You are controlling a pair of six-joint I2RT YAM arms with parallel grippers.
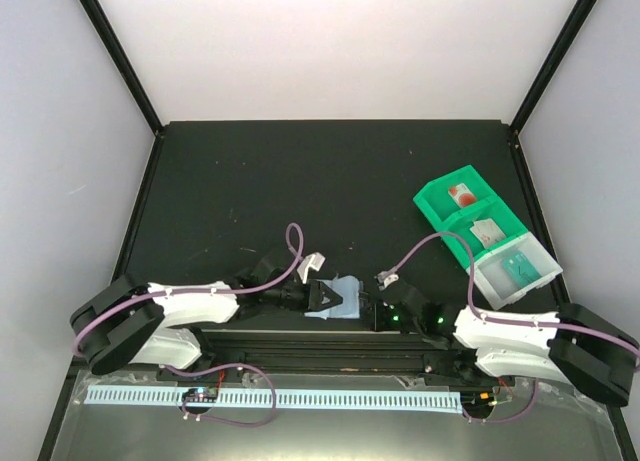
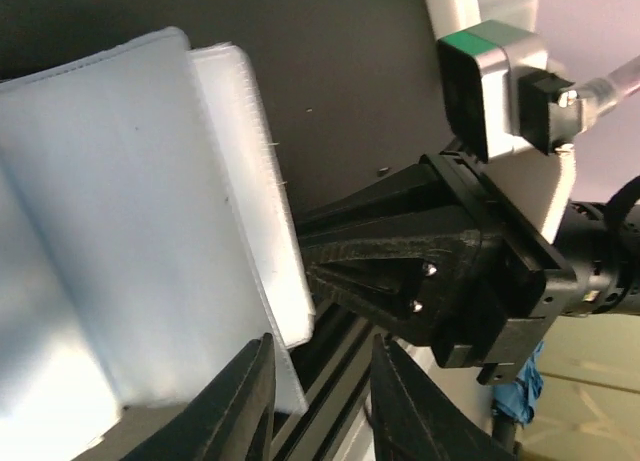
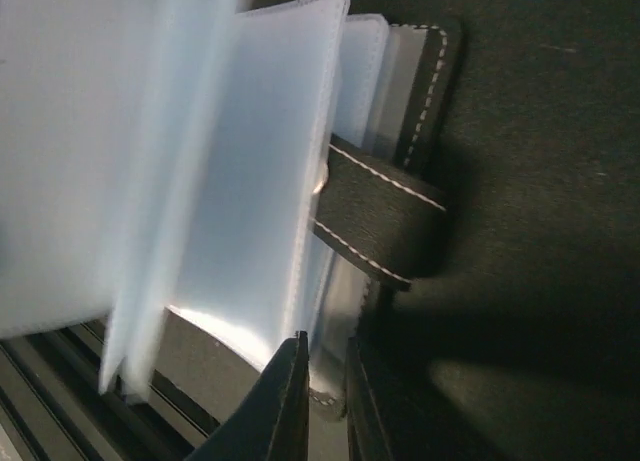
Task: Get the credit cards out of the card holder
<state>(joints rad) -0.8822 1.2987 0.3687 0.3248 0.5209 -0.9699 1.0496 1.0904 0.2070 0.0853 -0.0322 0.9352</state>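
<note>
The card holder (image 1: 338, 299) lies open at the near edge between both arms, its pale blue-grey sleeves fanned up. In the right wrist view its black snap tab (image 3: 385, 216) crosses the sleeves (image 3: 240, 181). My right gripper (image 1: 368, 313) (image 3: 328, 401) is slightly open at the holder's black cover edge. My left gripper (image 1: 312, 297) (image 2: 318, 401) is open, with a sleeve (image 2: 120, 231) edge lying by its left finger. No card shows inside the sleeves. A teal credit card (image 1: 520, 269) and a pale one (image 1: 487, 231) lie in the tray at the right.
A green compartment tray (image 1: 432, 209) stands at the right, with a pale bin (image 1: 490, 284) at its near end and a red-marked item (image 1: 462, 193) at its far end. A metal rail (image 1: 330, 341) runs along the near edge. My right gripper's black body (image 2: 430, 271) faces my left wrist.
</note>
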